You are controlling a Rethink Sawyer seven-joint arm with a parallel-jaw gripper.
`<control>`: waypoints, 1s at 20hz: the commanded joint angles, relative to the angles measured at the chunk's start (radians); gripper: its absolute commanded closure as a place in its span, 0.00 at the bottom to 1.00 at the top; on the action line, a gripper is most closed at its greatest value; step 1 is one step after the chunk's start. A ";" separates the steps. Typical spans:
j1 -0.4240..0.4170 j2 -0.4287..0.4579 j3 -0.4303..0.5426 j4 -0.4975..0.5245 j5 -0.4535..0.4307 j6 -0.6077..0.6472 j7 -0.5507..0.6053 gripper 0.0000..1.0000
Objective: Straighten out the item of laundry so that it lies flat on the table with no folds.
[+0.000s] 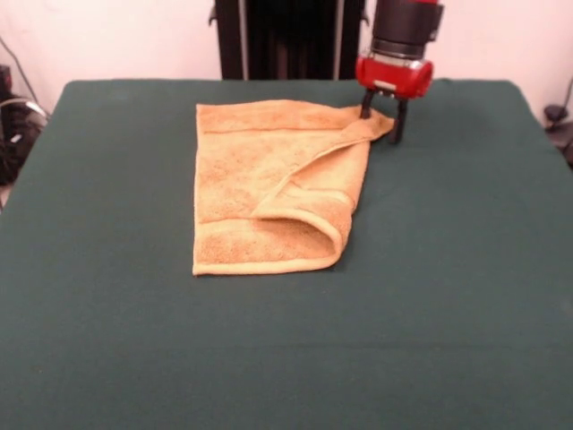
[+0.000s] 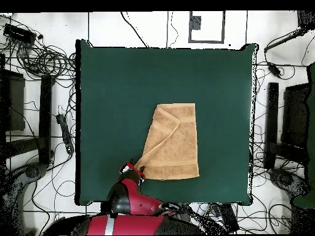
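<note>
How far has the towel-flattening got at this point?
Partly done. Most of the towel already lies spread on the table, but one long side is folded over diagonally onto the rest, ending in a rounded fold. In hand: the hand is down at the towel's far corner, fingers astride it; whether it grips is unclear. Left: draw that flap outward so no fold remains.

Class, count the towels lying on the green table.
1. The towel lies partly folded on the table, toward the robot's side, with the gripper at its corner. Nothing suggests another beneath.
</note>
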 commanded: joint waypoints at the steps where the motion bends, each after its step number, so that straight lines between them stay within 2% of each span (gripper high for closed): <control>1: 0.026 0.179 0.276 -0.247 -0.055 0.078 0.237 0.00; 6: 0.017 0.182 0.265 -0.232 -0.027 0.144 0.230 0.00; 8: 0.060 0.127 0.220 -0.193 0.078 0.238 0.205 0.00; 10: 0.085 0.064 0.191 -0.158 0.139 0.315 0.188 0.00; 13: 0.106 0.000 0.165 -0.139 0.174 0.374 0.160 0.00; 15: 0.124 -0.001 0.152 -0.145 0.193 0.374 0.156 0.00; 18: 0.214 -0.037 0.060 -0.153 0.276 0.446 0.110 0.00; 20: 0.338 -0.101 -0.079 -0.148 0.368 0.575 0.067 0.00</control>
